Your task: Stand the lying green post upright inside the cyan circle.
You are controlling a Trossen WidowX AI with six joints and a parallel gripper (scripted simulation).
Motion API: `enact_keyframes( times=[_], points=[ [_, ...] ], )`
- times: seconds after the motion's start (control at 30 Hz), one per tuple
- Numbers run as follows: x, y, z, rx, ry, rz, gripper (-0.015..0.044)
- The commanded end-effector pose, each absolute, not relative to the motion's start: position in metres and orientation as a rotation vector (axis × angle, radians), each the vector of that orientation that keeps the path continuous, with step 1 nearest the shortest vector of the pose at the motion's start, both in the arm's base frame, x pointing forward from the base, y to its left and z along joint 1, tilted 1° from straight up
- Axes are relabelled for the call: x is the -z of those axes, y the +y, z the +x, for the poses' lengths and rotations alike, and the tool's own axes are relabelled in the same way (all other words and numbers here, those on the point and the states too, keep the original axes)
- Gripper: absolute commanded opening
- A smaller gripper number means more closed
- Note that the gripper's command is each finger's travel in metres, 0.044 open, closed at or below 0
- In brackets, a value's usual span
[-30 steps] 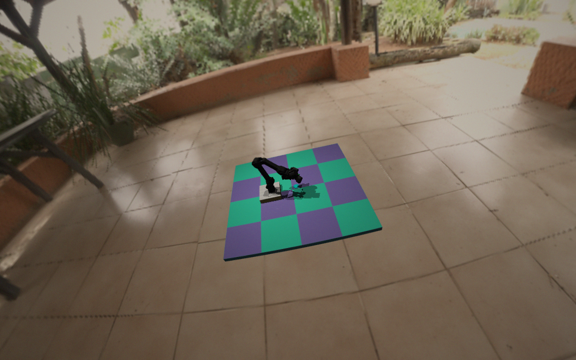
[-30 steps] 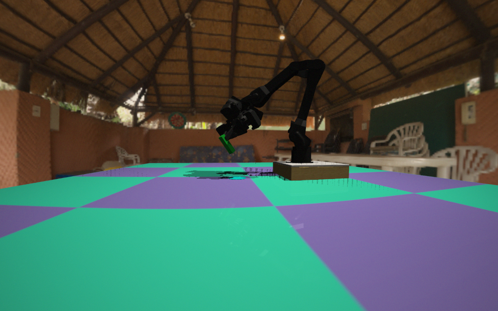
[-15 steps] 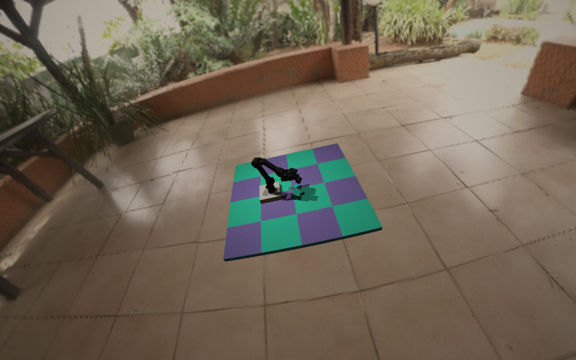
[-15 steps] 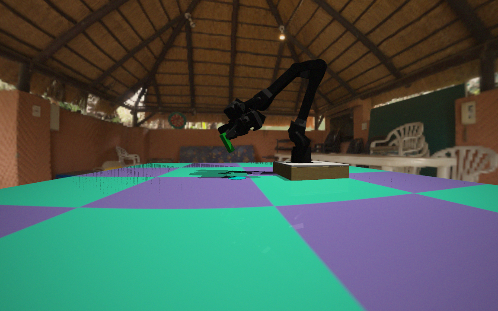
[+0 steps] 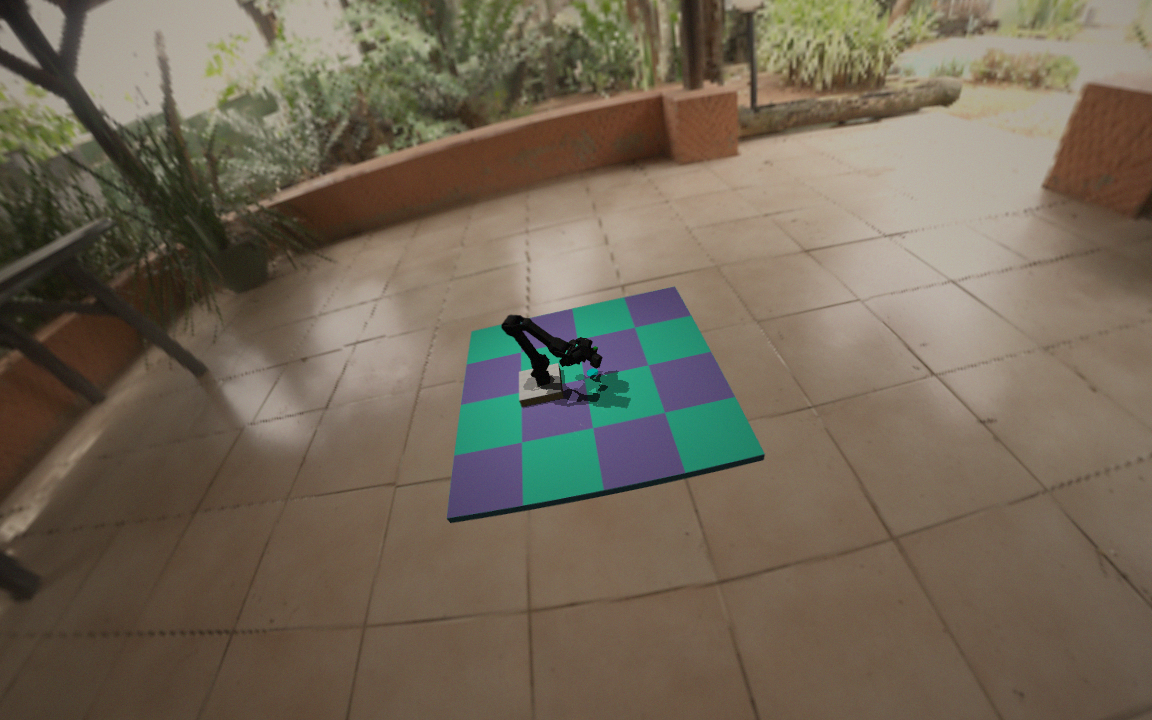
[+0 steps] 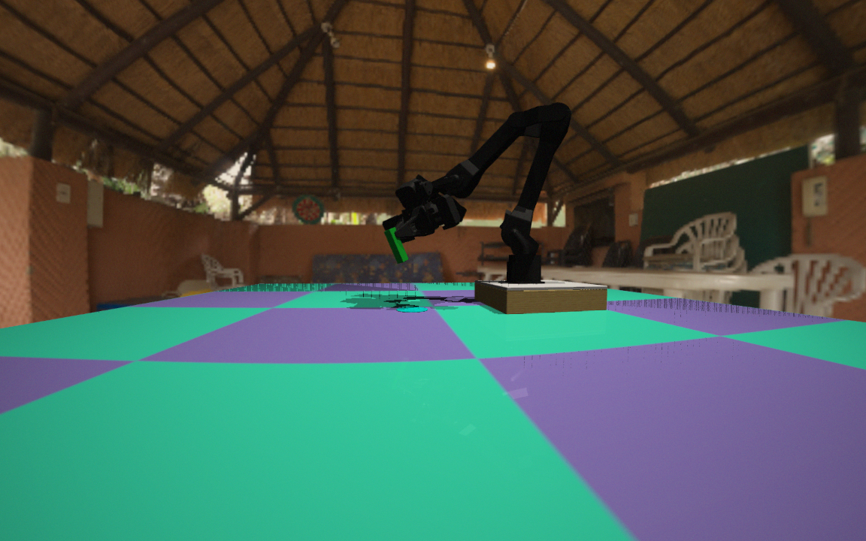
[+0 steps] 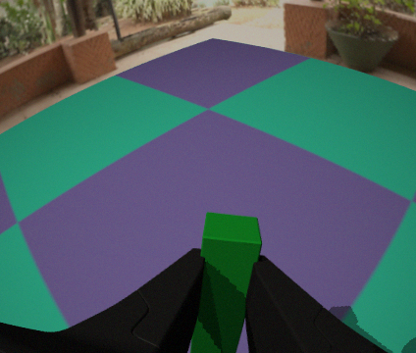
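The green post [image 6: 396, 246] [image 7: 230, 265] is held in the air, steep but tilted, its lower end leaning toward the robot base in the exterior view. My gripper [image 6: 393, 229] [image 7: 227, 264] is shut on the post near its upper end, with a black finger on each side in the wrist view. The cyan circle [image 6: 413, 309] lies flat on the checkered board, below the post and partly in the arm's shadow. The circle does not show in the wrist view. The post's lower end is hidden there.
The arm stands on a block-shaped base [image 5: 541, 398] [image 6: 555, 300] with a pale top, to the right of the circle in the exterior view. The green and purple checkered board [image 5: 562, 465] [image 6: 274, 430] [image 7: 208, 167] carries the base and the circle.
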State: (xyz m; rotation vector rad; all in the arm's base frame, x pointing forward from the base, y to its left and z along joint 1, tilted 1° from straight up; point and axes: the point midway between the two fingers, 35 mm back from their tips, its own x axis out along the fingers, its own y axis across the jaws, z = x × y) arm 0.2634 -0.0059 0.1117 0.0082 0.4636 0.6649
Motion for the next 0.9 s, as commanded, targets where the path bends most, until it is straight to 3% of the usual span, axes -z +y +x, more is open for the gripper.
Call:
enact_keyframes(
  times=[0.0, 0.87],
  points=[
    [-0.114, -0.006, 0.261, -0.672, 0.427, 0.002, 0.0023],
    [-0.12, -0.008, 0.245, -0.689, 0.253, -0.013, 0.0023]
  ],
)
